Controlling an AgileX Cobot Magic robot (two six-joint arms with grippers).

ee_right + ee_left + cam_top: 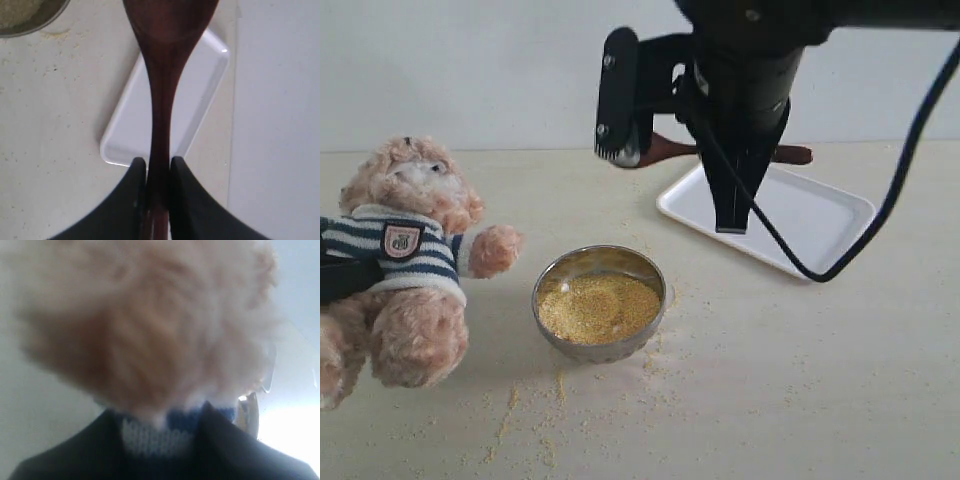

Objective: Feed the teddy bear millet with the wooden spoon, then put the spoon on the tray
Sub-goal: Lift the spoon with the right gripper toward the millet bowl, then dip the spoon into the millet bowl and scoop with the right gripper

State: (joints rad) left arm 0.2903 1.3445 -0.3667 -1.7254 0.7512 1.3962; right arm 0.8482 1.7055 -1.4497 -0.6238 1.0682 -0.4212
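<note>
this is looking like a robotics lab test bench; a bare pale table [820, 380] is standing against a blank white wall [470, 70]; a black robot arm [750, 80] trailing a cable [903, 180] is hanging over staged props: a teddy bear [405, 250], a steel bowl [600, 262] of millet [598, 308], a white tray [820, 215]

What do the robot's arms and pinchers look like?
Both are black. The right gripper has smooth, wedge-shaped fingers; a thick black cable loops off its arm. The left gripper shows only dark, blurry fingers.
</note>
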